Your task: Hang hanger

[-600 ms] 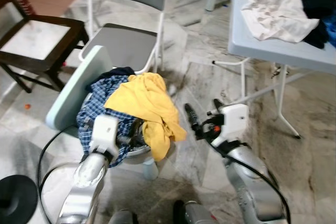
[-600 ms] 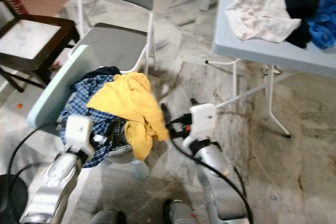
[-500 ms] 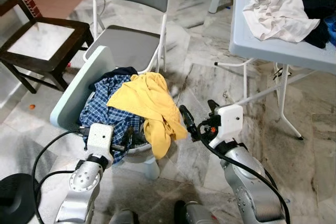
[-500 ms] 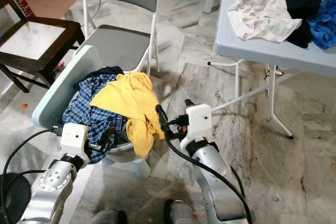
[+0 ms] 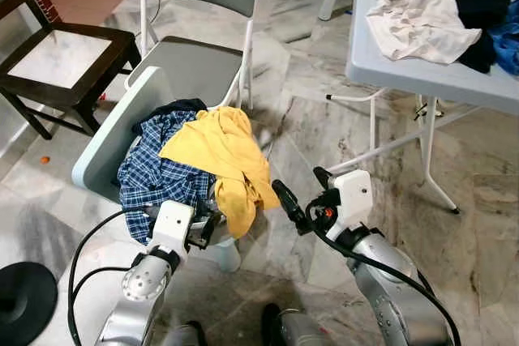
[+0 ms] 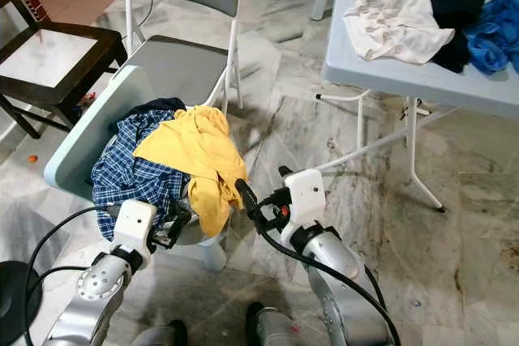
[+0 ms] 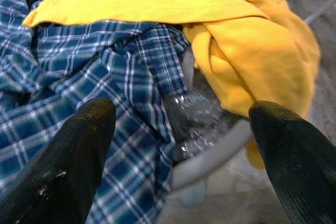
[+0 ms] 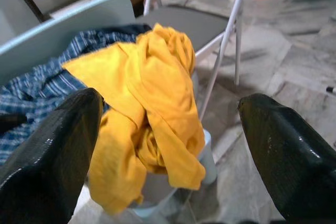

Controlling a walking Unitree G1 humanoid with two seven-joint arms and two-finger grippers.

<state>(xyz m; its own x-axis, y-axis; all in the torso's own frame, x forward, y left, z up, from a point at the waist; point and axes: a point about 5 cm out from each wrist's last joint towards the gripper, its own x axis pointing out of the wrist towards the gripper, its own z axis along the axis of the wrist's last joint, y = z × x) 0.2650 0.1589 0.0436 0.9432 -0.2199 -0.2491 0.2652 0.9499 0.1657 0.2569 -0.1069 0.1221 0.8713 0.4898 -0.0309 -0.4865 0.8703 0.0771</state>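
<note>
Over a basket heaped with two garments: yellow cloth on blue plaid shirt; two chairs, one table behind.
Left gripper spread wide, empty, close to the plaid; right gripper spread wide, empty, beside the yellow cloth; hanger impossible to make out.

A pale plastic chair sits low on the marble floor, piled with a blue plaid shirt and a yellow garment draped over its front edge. Behind it stands a grey folding chair, and off to the side a dark wooden chair. A light blue table carries a white cloth, something dark, perhaps a black garment, and a blue one. A black round base rests on the floor
</note>
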